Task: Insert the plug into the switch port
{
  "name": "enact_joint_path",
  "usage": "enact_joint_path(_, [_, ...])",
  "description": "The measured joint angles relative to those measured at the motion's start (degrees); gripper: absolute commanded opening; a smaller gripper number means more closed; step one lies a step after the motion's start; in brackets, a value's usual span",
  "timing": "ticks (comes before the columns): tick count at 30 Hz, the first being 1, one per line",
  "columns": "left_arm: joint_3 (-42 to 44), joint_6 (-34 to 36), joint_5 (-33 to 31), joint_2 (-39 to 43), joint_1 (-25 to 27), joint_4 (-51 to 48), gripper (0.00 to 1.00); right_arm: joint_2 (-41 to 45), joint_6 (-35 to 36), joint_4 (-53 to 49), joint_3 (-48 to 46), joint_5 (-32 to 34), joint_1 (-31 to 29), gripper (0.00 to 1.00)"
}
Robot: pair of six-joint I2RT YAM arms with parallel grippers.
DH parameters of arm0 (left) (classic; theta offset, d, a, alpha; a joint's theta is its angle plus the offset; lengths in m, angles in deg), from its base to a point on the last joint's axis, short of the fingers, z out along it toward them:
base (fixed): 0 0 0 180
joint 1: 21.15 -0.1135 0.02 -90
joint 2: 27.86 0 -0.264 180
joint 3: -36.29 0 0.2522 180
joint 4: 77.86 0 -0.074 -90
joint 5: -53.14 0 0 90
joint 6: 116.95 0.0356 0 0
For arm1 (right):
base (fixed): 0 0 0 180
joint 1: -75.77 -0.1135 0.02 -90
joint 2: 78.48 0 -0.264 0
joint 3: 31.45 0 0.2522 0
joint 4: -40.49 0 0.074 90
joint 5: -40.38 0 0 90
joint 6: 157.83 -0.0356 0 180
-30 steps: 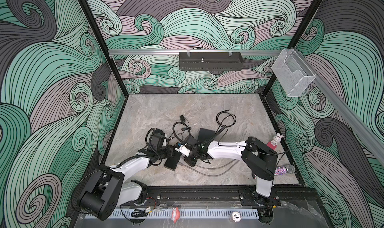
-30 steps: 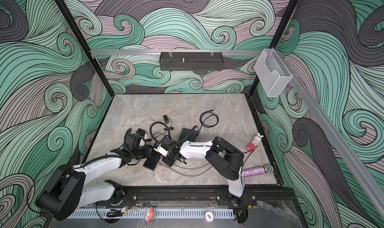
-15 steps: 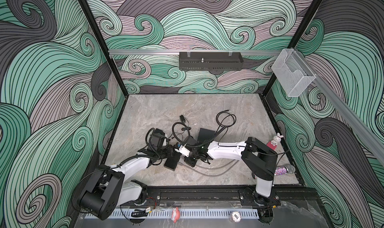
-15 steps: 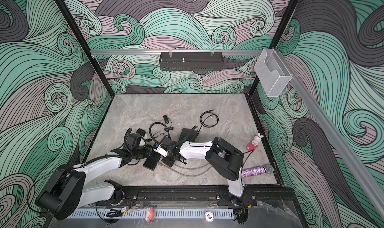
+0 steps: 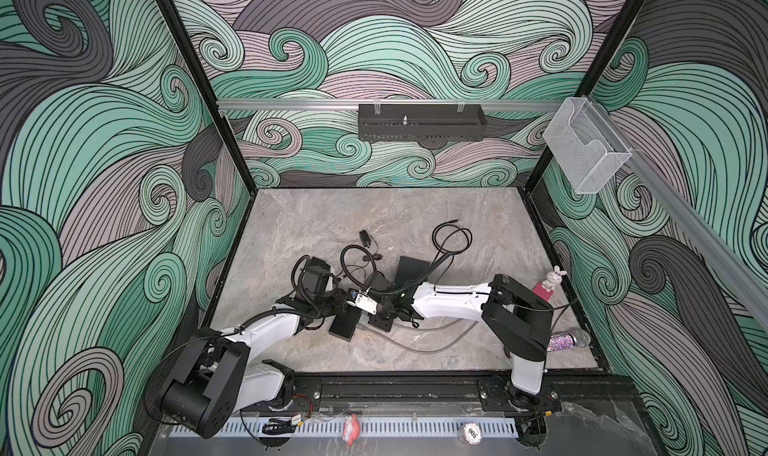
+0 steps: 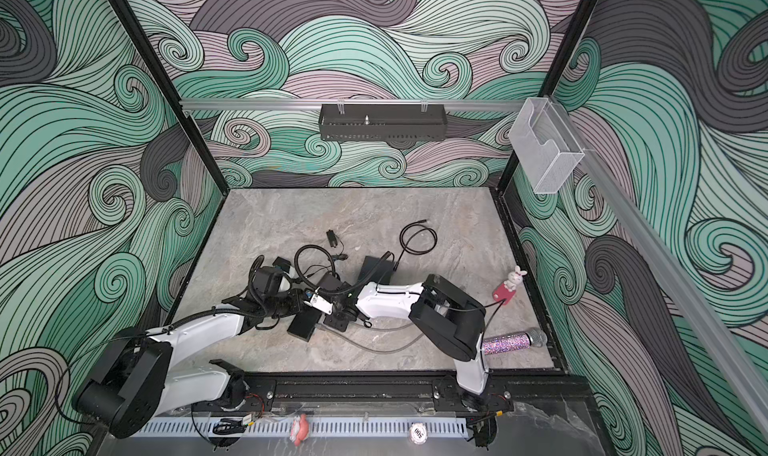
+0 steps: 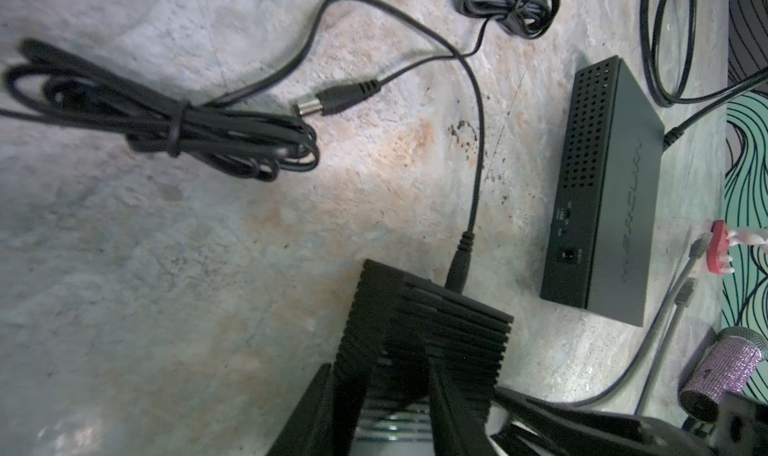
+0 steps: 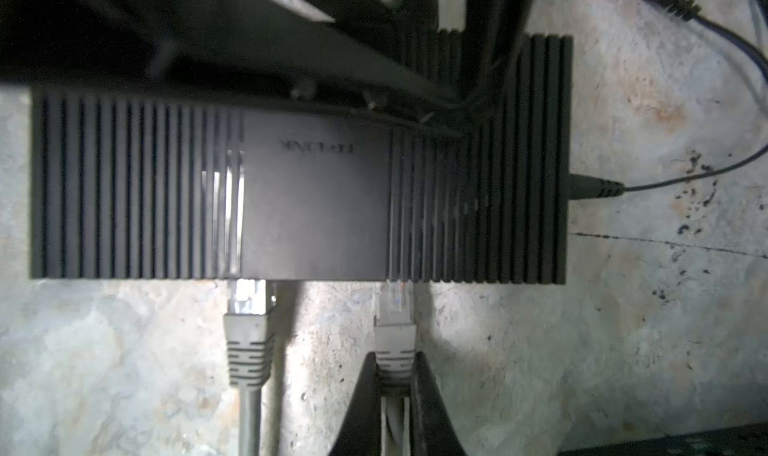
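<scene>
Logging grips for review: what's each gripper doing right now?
Left gripper: closed on the ribbed switch.
Right gripper: closed on the grey plug.

Top views look steeply down on the table point(image 5: 374, 225); wrist cameras closely share the ribbed switch point(image 8: 291, 192).

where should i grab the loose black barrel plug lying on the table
Probably take the barrel plug by its ribbed black sleeve, from above, pinching across its sides: it lies flat on the table with bare surface either side, and the metal tip stays free.
</scene>
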Motion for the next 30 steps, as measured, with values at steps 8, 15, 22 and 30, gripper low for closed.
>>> enact_joint_path(8, [0.0,-0.02,-0.26,0.0,0.02,0.11,0.36,-1.33,-0.59,-2.91,2.58,-1.9,1.05,0.0])
enact_joint_path(15, [0.59,-0.17,-0.59,0.0,0.52,1.57,0.36,-1.53,0.55,-3.82,3.23,-6.01,2.49,0.0])
enact_joint_path(22, [1.95,-0.2,-0.28,-1.11,0.63,6.69,0.3,-1.53,2.1,-3.78,3.17,-8.48,3.56,0.0])
enact_joint_path(30, [3.8,-0.22,-0.28,-0.04,0.63,9.55,0.28,-0.52,2.73,1.68,-0.92,-9.64,4.2,0.0])
